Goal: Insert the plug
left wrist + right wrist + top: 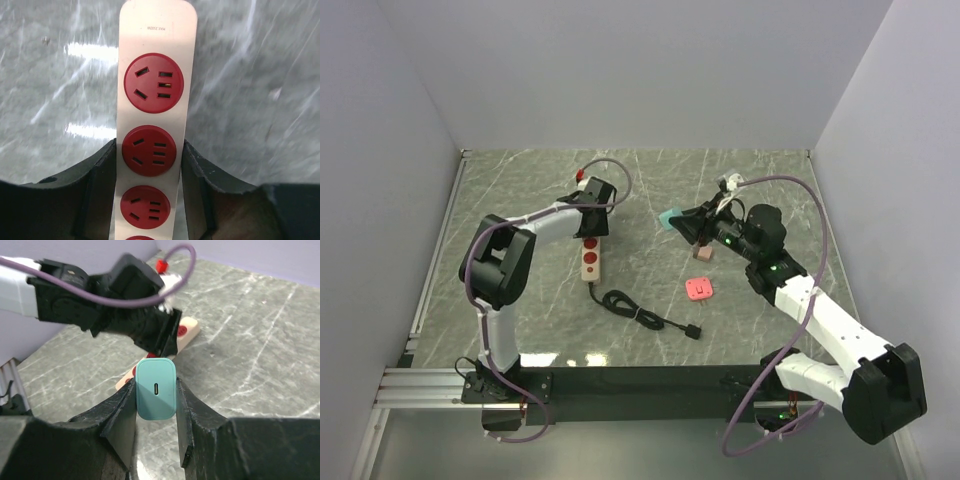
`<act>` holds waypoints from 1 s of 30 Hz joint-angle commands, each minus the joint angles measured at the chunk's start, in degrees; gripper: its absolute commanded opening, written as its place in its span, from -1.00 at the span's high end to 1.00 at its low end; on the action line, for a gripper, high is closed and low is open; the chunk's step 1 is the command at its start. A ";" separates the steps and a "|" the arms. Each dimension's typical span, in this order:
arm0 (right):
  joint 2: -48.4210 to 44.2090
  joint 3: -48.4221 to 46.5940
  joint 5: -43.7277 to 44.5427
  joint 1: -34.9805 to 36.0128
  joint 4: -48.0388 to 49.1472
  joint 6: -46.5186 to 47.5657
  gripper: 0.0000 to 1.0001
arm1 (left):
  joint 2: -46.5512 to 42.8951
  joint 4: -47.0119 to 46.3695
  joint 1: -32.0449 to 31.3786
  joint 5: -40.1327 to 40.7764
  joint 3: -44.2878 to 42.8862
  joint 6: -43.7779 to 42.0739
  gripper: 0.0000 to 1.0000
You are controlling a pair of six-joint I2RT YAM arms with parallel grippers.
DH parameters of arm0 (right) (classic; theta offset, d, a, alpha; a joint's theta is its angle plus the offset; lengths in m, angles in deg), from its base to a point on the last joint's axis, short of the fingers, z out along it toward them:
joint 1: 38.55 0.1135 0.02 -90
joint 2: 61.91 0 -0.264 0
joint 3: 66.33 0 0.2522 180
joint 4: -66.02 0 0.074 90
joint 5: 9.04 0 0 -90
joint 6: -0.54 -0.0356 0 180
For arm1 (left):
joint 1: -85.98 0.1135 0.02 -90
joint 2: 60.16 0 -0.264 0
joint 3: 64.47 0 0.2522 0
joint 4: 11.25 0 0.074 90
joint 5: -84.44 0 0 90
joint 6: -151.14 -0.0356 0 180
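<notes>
grey-green marbled table (pixel 650 170). cream power strip (pixel 591 262) with red sockets lies flat left of centre, long axis near to far. black cable (pixel 638 312) snakes from its near end toward centre. pink square (pixel 700 289) lies flat right of centre; small pinkish block (pixel 702 255) just beyond it.

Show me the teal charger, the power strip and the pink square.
teal charger (pixel 156 402): right wrist view, front face.
power strip (pixel 157 40): left wrist view, white end.
pink square (pixel 700 289): top external view, centre.
</notes>
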 commanded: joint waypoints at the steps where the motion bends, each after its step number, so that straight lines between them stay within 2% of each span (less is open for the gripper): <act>1: 0.37 -2.89 6.03 2.85 -1.24 1.89 1.00 | 5.13 -16.02 3.42 -6.97 -1.20 7.58 0.99; 6: 2.83 -4.83 10.60 6.46 -3.18 1.72 1.00 | 5.22 -19.44 3.51 -8.98 0.02 9.07 0.99; 10: 4.94 -7.12 19.11 10.59 -5.64 1.37 1.00 | 3.56 -22.86 3.51 -11.45 3.27 8.99 0.99; 14: 7.23 -8.53 21.06 12.88 -6.00 0.14 1.00 | 1.62 -25.78 3.51 -14.70 8.19 8.46 0.99; 17: 9.07 -9.67 22.03 13.67 -6.70 -0.48 1.00 | 1.18 -26.31 3.51 -16.11 9.60 7.85 0.64; 18: 9.60 -9.85 22.21 14.02 -6.87 -0.57 1.00 | 1.00 -26.31 3.42 -16.20 9.87 7.76 0.44; 20: 10.13 -10.20 22.74 14.37 -7.05 -0.83 1.00 | 0.74 -26.13 3.25 -16.29 10.05 7.32 0.21; 21: 10.31 -10.37 22.91 14.29 -7.23 -1.09 1.00 | 0.65 -25.96 3.07 -16.20 10.14 7.14 0.02; 23: 10.57 -10.81 23.27 14.55 -7.58 -1.18 1.00 | -0.14 -26.57 2.72 -16.12 10.66 6.96 -0.10; 24: 10.83 -10.90 23.79 14.72 -8.01 -1.27 1.00 | -0.49 -27.01 2.63 -16.29 11.01 6.96 -0.24; 27: 11.10 -11.60 24.67 14.99 -8.98 -1.27 1.00 | -1.90 -28.07 1.67 -16.21 11.54 6.70 -0.43; 30: 11.45 -11.96 25.38 15.08 -9.51 -1.36 1.00 | -2.07 -26.93 0.17 -15.94 9.88 6.00 -0.47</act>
